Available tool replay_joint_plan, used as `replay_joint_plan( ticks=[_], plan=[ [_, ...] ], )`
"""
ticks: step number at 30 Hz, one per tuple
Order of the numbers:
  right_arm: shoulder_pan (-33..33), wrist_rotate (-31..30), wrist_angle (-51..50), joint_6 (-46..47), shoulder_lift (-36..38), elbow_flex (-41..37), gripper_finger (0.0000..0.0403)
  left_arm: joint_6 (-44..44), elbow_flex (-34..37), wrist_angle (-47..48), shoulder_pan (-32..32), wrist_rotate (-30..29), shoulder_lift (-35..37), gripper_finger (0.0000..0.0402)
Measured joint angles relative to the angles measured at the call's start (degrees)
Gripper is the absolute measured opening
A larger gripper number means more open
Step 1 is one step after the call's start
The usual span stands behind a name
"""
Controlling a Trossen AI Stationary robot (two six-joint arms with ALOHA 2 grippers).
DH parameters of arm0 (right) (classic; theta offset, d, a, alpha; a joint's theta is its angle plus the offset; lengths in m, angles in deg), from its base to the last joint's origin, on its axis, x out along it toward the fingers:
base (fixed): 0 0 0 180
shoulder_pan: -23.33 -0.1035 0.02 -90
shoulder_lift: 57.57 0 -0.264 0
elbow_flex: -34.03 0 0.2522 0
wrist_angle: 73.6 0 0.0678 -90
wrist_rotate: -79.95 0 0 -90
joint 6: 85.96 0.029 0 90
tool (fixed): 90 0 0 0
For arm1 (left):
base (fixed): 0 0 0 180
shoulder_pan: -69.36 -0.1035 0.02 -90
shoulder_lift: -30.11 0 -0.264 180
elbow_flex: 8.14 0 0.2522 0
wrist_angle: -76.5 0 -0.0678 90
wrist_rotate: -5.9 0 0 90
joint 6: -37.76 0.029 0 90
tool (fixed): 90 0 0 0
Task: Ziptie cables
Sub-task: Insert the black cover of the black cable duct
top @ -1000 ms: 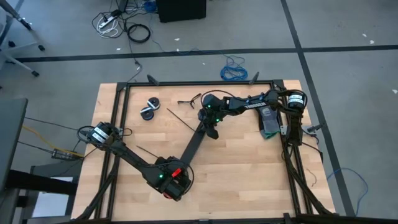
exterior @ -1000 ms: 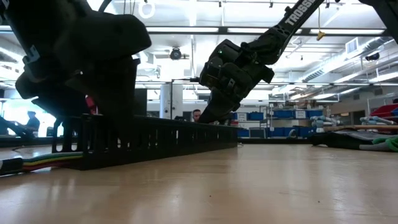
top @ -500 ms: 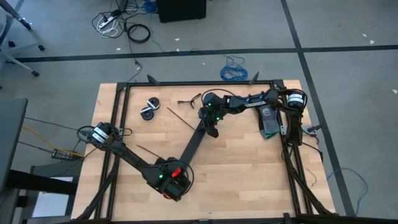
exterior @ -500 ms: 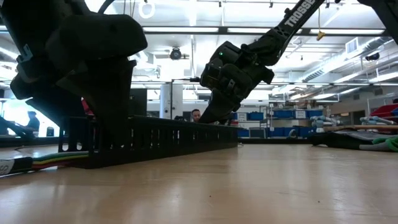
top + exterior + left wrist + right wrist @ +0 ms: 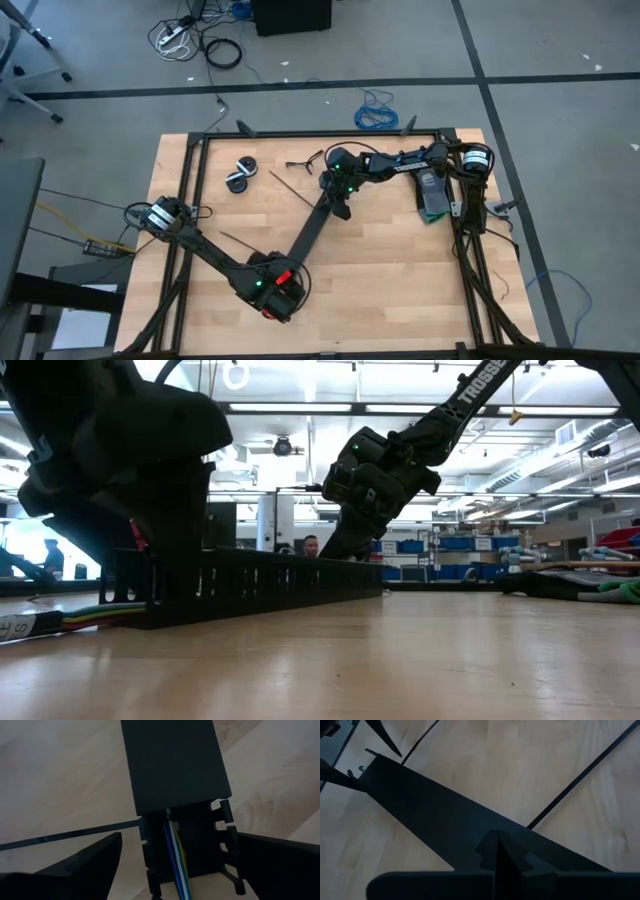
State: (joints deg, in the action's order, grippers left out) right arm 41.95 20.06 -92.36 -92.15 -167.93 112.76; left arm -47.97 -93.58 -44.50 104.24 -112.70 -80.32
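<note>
Duct (image 5: 312, 228) — a long black slotted channel with a lid — lies diagonally across the table (image 5: 400, 290), and both arms sit at its ends, which looks like bracing so it can't slide. Left gripper (image 5: 170, 870) is at the near end, fingers spread wide, straddling the open slotted end without clamping anything; probably lined up for access to what's inside. Cables (image 5: 175, 855) are inside the duct: white, blue and yellowish strands show in its open end in the left wrist view, and they trail out onto the wood in the low view (image 5: 70, 620). Right gripper (image 5: 496, 865) is fully closed, holding nothing, fingertips pressed down on the lid near the far end, likely pinning it. Zipties: thin black strips lying loose on the table, one (image 5: 580, 777) just beside the duct by the right gripper, another (image 5: 65, 836) at the left end. None threaded yet, I'd say.
</note>
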Motion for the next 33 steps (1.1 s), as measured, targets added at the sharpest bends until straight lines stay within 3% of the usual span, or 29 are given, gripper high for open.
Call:
replay_joint_plan(
  ticks=[15,33],
  plan=[
    [0.0,-1.4,-1.0,0.2,0.1,0.1,0.0000,4.7,-3.1,2.7,-0.8,-0.5,0.0,0.0350],
    [0.0,-1.6,-0.9,0.3,0.1,0.0,0.0000,4.1,-3.1,4.3,-1.5,1.5,0.0,0.0350]
  ],
)
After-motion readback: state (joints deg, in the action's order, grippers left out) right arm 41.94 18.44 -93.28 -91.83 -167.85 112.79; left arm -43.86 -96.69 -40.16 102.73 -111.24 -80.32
